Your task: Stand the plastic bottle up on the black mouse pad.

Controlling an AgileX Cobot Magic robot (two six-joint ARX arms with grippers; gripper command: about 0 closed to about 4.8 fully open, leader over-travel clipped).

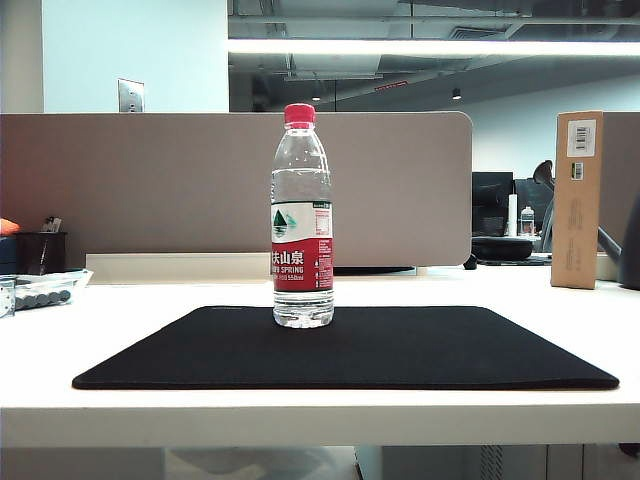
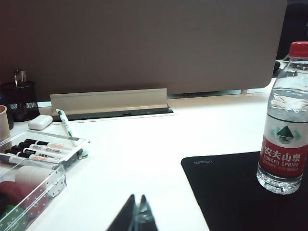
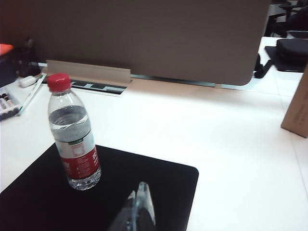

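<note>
Starting at the tools: right tool point(image 3: 138, 204) pinched nearly shut, hanging above the near part of the black mouse pad point(image 3: 144, 192), clear of the plastic bottle point(image 3: 73, 132). Left tool point(image 2: 137, 214) looks closed and empty, parked over bare tabletop point(image 2: 144, 149) just off the pad's corner point(image 2: 226, 192).

Moving outward: bottle upright on its ribbed base, red cap on top, standing on the pad a bit left of centre in the exterior view point(image 1: 301, 215), nothing touching it. Looks done, honestly.

Handling guess: mostly full of water, so decent weight low down, but tall and slim, so tippy if bumped near the cap. Thin clear plastic, bound to flex under a hard squeeze, smooth and a bit slippery. Best hold probably across the labelled middle, moderate pressure.

View differences: exterior view shows the whole pad point(image 1: 400, 350) and the bottle's true vertical, but neither tool. Left wrist view picks up a clear tray of markers point(image 2: 43, 151), unreadable elsewhere. Right wrist view catches the cardboard box point(image 3: 296, 110) off to the side.
</note>
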